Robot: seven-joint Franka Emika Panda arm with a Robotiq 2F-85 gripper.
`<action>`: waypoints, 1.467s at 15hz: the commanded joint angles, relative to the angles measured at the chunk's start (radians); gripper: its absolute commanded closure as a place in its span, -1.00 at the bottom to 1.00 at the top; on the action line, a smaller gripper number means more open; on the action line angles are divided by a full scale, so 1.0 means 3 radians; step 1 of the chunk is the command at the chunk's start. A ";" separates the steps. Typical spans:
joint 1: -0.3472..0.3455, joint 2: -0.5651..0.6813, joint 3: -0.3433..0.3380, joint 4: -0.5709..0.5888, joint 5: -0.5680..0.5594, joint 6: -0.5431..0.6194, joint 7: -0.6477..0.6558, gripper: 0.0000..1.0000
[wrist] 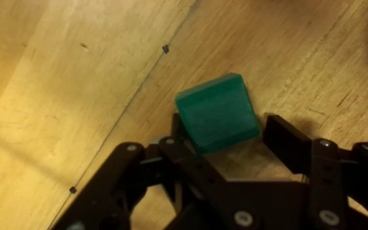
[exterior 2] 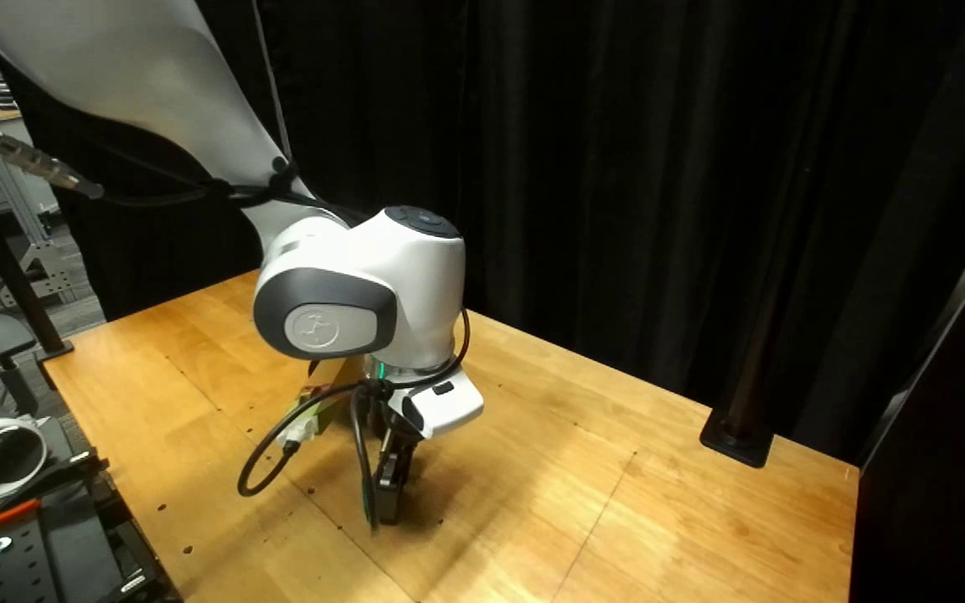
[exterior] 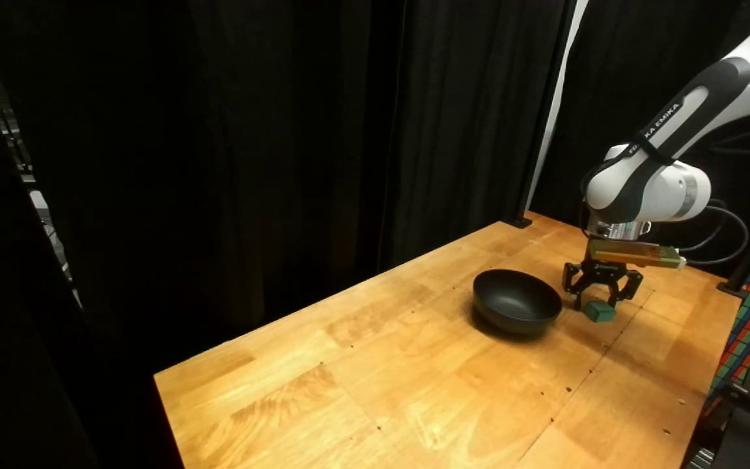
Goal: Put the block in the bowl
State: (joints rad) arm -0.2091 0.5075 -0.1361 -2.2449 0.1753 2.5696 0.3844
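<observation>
Lying there, the green block (wrist: 217, 115) on the wooden bench (exterior: 407, 365), partly between the jaws of the pincer (wrist: 225, 131), which stand apart, the black bowl (exterior: 517, 301) upright nearby, the white arm (exterior 2: 425, 285) above, black curtains (exterior: 284, 169) behind.

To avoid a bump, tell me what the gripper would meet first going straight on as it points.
Probably the wooden tabletop: the gripper points down, jaws open either side of the green block. Depth is unclear, so one side might graze the block first.

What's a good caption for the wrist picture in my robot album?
Green block up close, with a finger of the open gripper on either side.
</observation>
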 commanded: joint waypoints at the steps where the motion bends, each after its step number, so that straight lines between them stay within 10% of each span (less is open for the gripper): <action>1: 0.0069 -0.0010 -0.0122 0.0149 0.0096 -0.0323 0.0079 0.32; 8: 0.0230 -0.0687 -0.0210 -0.0010 0.0106 -0.1099 0.0403 0.52; 14: 0.0371 -0.1068 0.0232 -0.0258 0.1138 -0.0504 0.0187 0.52; 15: 0.0414 -0.1058 0.0300 -0.0267 0.1287 -0.0466 0.0204 0.32; 16: 0.0444 -0.1053 0.0352 -0.0266 0.1406 -0.0451 0.0200 -0.48; 22: 0.0496 -0.1438 0.0305 -0.0309 0.1249 -0.1044 0.0326 -1.00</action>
